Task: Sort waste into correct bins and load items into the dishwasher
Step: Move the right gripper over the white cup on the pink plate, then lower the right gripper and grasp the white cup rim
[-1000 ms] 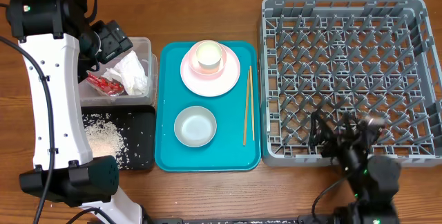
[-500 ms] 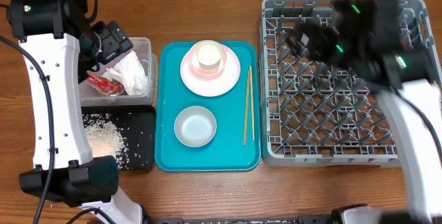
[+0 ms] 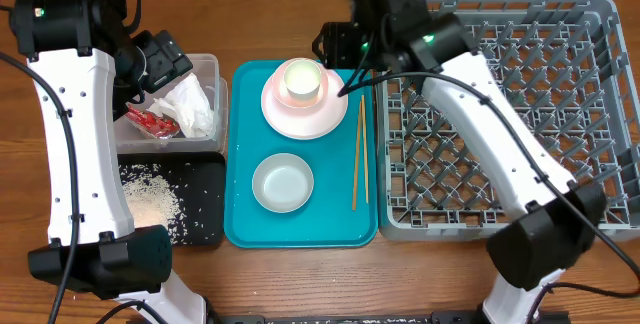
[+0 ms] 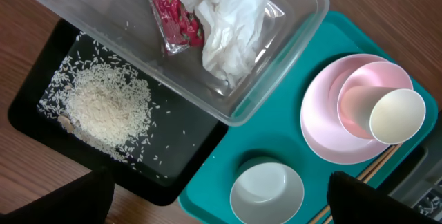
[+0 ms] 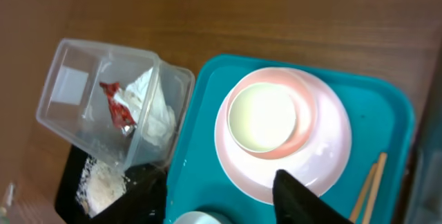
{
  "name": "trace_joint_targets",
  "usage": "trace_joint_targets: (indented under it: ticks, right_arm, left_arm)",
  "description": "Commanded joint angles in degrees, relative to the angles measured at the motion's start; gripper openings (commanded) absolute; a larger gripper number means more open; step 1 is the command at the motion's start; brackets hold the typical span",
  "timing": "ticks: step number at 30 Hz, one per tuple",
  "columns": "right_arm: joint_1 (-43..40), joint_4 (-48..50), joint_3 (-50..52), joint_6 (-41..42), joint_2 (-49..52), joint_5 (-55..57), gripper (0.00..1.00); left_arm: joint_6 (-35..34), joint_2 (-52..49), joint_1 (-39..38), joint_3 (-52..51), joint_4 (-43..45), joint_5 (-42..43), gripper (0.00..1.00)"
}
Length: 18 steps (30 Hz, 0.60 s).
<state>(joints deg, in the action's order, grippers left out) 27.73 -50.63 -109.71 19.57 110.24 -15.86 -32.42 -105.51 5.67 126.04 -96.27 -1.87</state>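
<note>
Apparently the waste part is done: the napkin point(image 3: 190, 104) and the red wrapper point(image 3: 150, 121) lie in the clear tub point(image 4: 276, 92), and the rice point(image 3: 150, 202) lies in the black tray point(image 3: 205, 169). I judge that the step in hand is the loading of the dish rack point(image 3: 480, 226), which has no dish in it.

The right gripper point(image 5: 215, 186) hangs over the far end of the teal tray point(image 3: 240, 164). Its jaws stand about half apart and hold nothing. Below it is the pink plate point(image 5: 324, 155), with the pink bowl point(image 5: 307, 124) on it and the cream cup point(image 5: 262, 117) inside the bowl. All three are upright, mouth up.

The left gripper point(image 4: 221, 178) hovers over the tub and the black tray, with its jaws wide apart and empty.

The next move probably calls for lowering one jaw inside the cup and one outside, then lifting straight up so the bowl is not dragged.

The whitish bowl point(image 3: 282, 183) sits near the front of the teal tray. The chopsticks point(image 3: 358, 154) lie flat, side by side. Their long axis runs front to back along the tray's right edge, just beside the rack.
</note>
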Motion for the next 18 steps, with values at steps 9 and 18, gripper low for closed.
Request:
trace_joint_targets:
  ticks: [9,18]
  right_arm:
    - [11.6,2.0,-1.6,-9.0,11.2,18.7,0.42]
    - [13.3,11.3,-1.4,-14.1,14.0,22.3,0.31]
  left_arm:
    - [0.7,0.5,-0.1,0.1,-0.1,0.2,1.00]
    - [0.7,0.5,-0.1,0.1,-0.1,0.2,1.00]
